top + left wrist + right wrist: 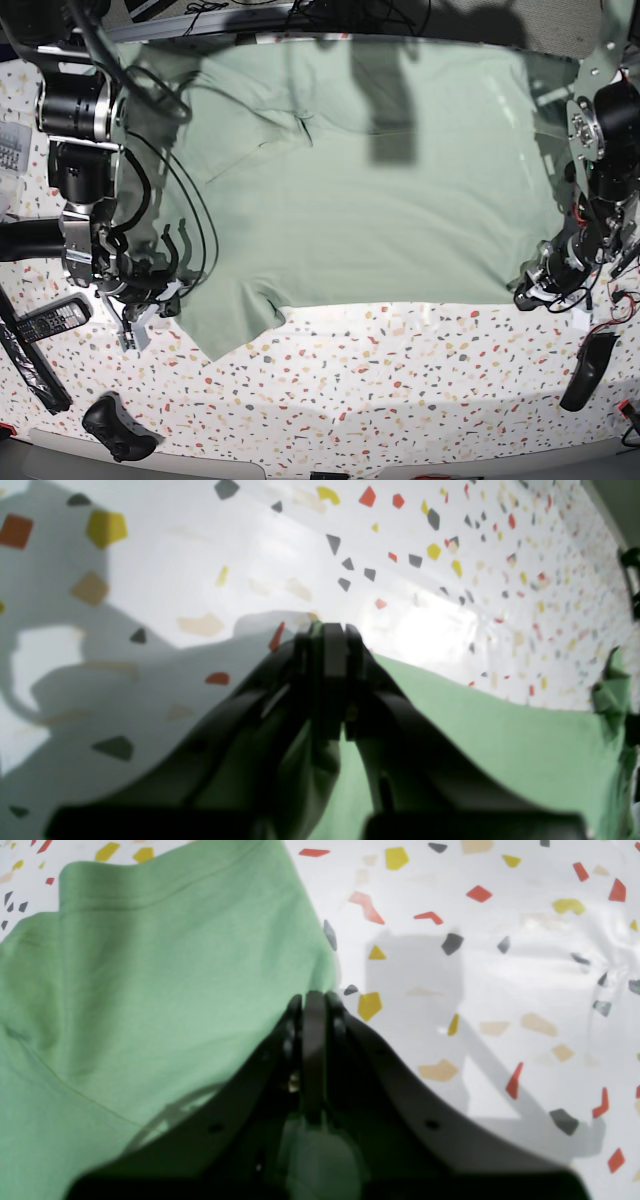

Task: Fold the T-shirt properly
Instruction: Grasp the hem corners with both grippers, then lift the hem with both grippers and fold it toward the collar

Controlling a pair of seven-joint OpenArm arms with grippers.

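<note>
The T-shirt (380,180), pale sage green, lies spread wide over the back half of the speckled table (400,400). My left gripper (528,292) is at the shirt's near right corner. In the left wrist view it (327,630) is shut, with green cloth (500,740) pinched at its tip and stretching off to the right. My right gripper (140,305) is at the shirt's near left edge. In the right wrist view it (315,997) is shut on the edge of the cloth (150,990), just above the table.
A remote control (45,322) and a long black strip (30,365) lie at the left. A black game controller (120,425) sits near the front left edge. A black object (585,370) lies at the front right. Cables run along the back edge.
</note>
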